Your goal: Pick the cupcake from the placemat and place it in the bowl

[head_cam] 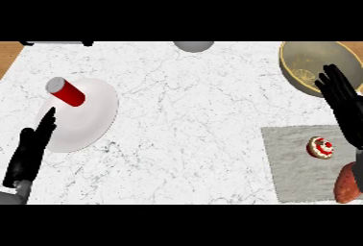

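Two hands flank the marble desk, but only the right hand is near the cupcake, which sits on the grey placemat just left of and below its straight, spread fingers. It holds nothing. The bowl lies just beyond. The left hand rests open beside a white plate.

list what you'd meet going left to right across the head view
left hand → red can on white plate → grey round thing at far edge → grey placemat → cupcake → right hand
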`<state>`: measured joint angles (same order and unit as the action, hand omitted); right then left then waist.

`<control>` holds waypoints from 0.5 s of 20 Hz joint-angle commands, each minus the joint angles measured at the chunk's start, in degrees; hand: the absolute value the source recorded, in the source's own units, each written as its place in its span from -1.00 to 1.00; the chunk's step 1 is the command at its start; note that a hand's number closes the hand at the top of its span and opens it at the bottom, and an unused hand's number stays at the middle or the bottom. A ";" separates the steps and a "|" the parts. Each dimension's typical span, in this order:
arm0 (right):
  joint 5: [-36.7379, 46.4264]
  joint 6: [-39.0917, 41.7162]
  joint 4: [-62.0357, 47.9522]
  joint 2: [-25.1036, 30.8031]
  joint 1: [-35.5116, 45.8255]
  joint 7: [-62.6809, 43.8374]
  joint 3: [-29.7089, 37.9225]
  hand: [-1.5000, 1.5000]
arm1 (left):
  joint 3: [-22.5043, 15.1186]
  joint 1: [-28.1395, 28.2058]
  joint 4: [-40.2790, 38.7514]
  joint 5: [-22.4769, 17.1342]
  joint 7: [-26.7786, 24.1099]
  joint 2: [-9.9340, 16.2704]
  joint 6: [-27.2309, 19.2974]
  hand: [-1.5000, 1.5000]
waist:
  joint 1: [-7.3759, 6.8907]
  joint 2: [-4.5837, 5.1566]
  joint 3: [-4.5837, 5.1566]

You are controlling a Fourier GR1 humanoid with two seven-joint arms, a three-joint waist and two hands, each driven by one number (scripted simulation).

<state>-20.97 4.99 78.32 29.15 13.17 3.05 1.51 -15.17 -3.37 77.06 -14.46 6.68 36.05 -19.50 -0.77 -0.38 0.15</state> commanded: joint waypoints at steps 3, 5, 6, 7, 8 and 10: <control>2.87 -11.09 1.76 0.96 -2.83 -0.30 6.64 1.00 | -2.39 -2.88 6.67 -1.65 -4.16 -4.55 4.42 0.00 | 2.64 -0.01 -0.04; 3.94 -17.20 2.63 0.50 -4.66 0.75 10.21 1.00 | -4.05 -4.43 10.62 -2.33 -6.81 -6.46 6.49 0.00 | 4.55 -0.60 0.01; 4.17 -19.84 3.54 0.57 -4.45 -1.02 11.21 1.00 | -5.22 -6.53 11.18 -3.09 -7.63 -8.59 7.80 0.00 | 6.60 -0.68 0.22; 19.88 -17.75 -2.21 13.90 -9.53 -2.83 5.14 1.00 | -5.53 -5.28 10.84 -2.54 -6.41 -8.04 6.84 0.00 | 7.07 1.24 1.72; 18.24 -24.37 -2.25 9.10 -10.21 -5.04 7.40 1.00 | -6.71 -5.81 11.81 -4.28 -6.65 -10.06 8.81 0.00 | 6.07 0.46 0.53; 12.99 -29.00 -0.18 -0.90 -11.54 -3.31 9.32 -1.00 | -9.04 -6.39 14.60 -3.34 -6.42 -11.55 9.56 0.00 | 2.65 0.12 -0.14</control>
<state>-9.98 -15.62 78.56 32.30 5.36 0.35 8.97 -21.16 -8.39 87.64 -17.26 0.85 27.55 -12.19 3.35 -0.24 0.42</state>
